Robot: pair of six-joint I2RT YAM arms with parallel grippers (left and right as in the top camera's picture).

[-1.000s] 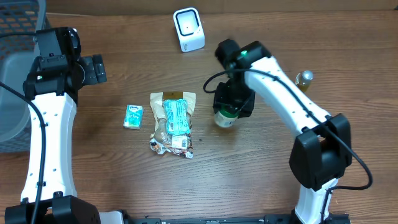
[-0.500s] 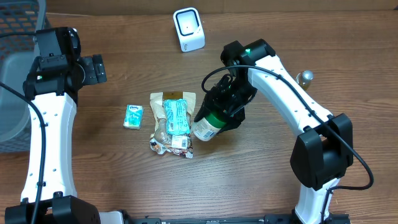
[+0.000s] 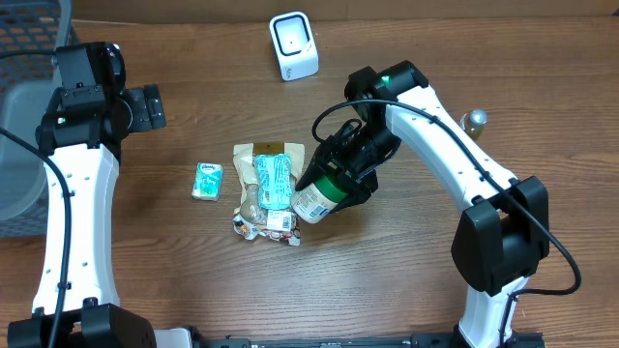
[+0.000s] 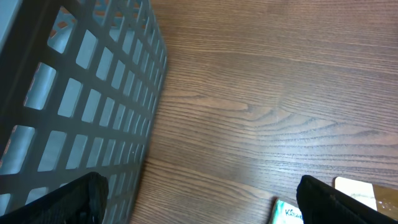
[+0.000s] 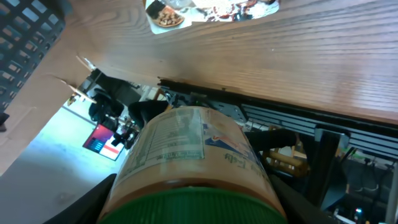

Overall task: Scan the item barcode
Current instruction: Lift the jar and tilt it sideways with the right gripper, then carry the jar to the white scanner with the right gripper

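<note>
A jar (image 3: 317,199) with a green lid and a printed label hangs tilted above the table, its base pointing toward the snack bag. My right gripper (image 3: 350,172) is shut on it near the lid. In the right wrist view the jar (image 5: 189,152) fills the lower middle, label up, with a dark finger (image 5: 93,200) on each side of my right gripper (image 5: 193,208). The white scanner (image 3: 293,45) stands at the back of the table. My left gripper (image 3: 147,106) stays open at the left, beside the basket; in its own view the left gripper (image 4: 199,200) holds nothing.
A snack bag (image 3: 269,191) lies at the table's middle, with a small teal tissue pack (image 3: 207,181) to its left. A grey mesh basket (image 3: 24,145) sits at the far left edge. A small gold-topped bottle (image 3: 473,122) stands at the right.
The right arm has lifted the jar off the table, tipped it over and carried it left and forward toward the snack bag. The left arm has not moved.
</note>
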